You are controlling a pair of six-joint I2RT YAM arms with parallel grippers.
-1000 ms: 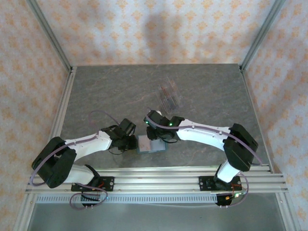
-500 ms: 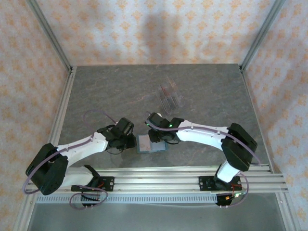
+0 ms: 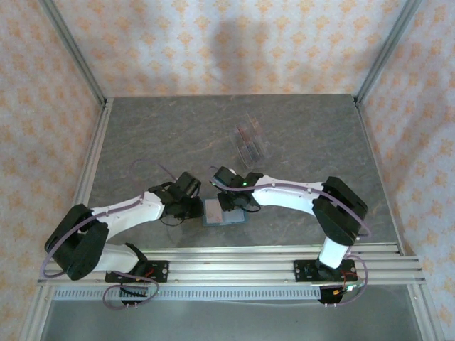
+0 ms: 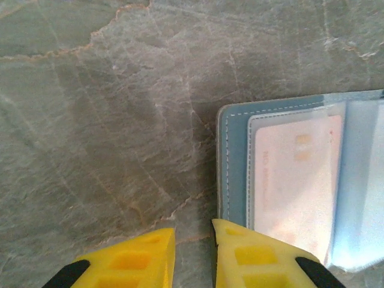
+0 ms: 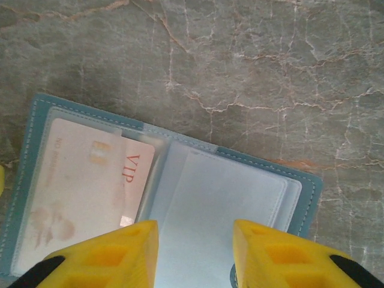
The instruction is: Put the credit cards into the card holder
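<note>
The teal card holder (image 3: 222,212) lies open on the table near the front edge. A pale pink credit card (image 5: 90,186) marked VIP sits in its left frosted pocket, its right end sticking out of the sleeve; the same card (image 4: 297,174) shows in the left wrist view. The right pocket (image 5: 228,210) is empty. My right gripper (image 5: 195,240) hovers open over that pocket. My left gripper (image 4: 193,240) is at the holder's left edge (image 4: 231,168), with only a narrow gap between its jaws and nothing in it. One fingertip (image 4: 240,240) lies over the holder's corner.
A clear plastic stand (image 3: 250,142) holding dark red cards stands farther back, right of centre. Aluminium rails (image 3: 234,259) run along the front edge and the sides of the grey stone-patterned table (image 3: 156,135).
Both grippers stay at the card holder. The right arm's elbow has swung a little to the left. The left arm's elbow moved out and came back.
</note>
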